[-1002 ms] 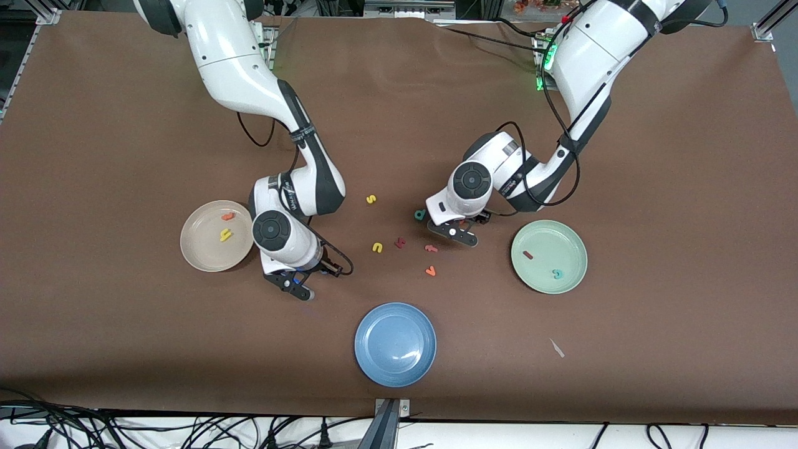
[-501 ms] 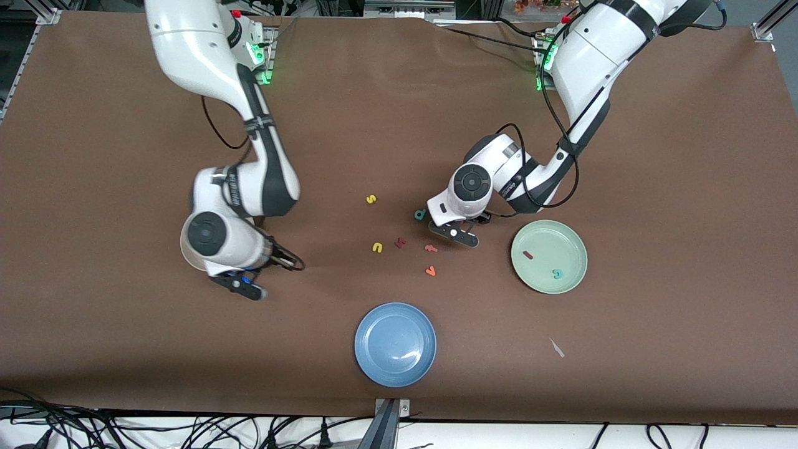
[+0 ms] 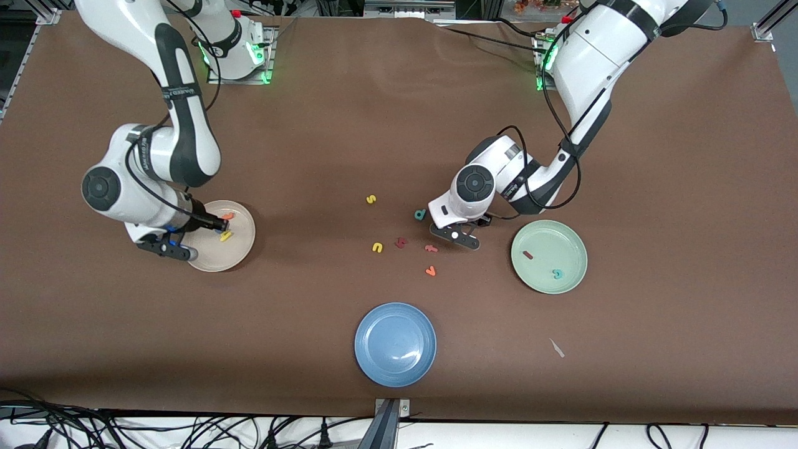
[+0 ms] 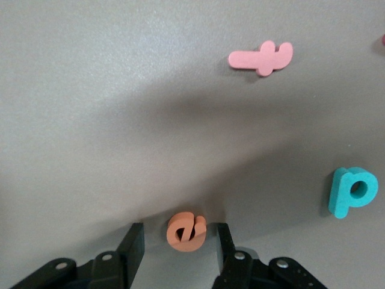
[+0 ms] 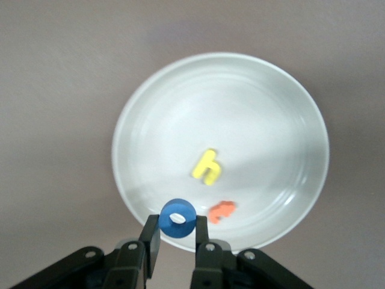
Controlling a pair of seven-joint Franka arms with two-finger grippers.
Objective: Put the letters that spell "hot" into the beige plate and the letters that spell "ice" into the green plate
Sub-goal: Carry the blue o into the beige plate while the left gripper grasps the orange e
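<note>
First comes the beige plate (image 3: 242,248). The right gripper (image 3: 167,247) hangs over the inside of that plate in the front view, its fingers pinching the blue o (image 5: 176,218) upright between them. The yellow h (image 3: 225,236) lies near the plate's middle and the orange t (image 3: 227,216) toward one o'clock. In the right wrist view the ring hangs just inside the rim, over the bowl. Let go here, it would likely land and stay on the plate.

In the middle of the table lie the spare letters: yellow s (image 3: 371,199), yellow n (image 3: 377,247), a chunky dark red letter (image 3: 400,242) and the pink f-like letter (image 3: 430,248).

The left gripper (image 3: 459,236) is low over the table at about nine o'clock from the green plate (image 3: 572,238). Its fingers are spread, one on each side of the orange e (image 4: 186,231), with a gap showing on both sides. The e looks off-centre between them. One finger may therefore meet it first and push or flip the light foam clear of the grip. The teal d (image 3: 420,214) lies near and could be knocked.

The green plate holds the dark red i (image 3: 527,254) toward nine o'clock and the teal c (image 3: 557,274) toward five.
</note>
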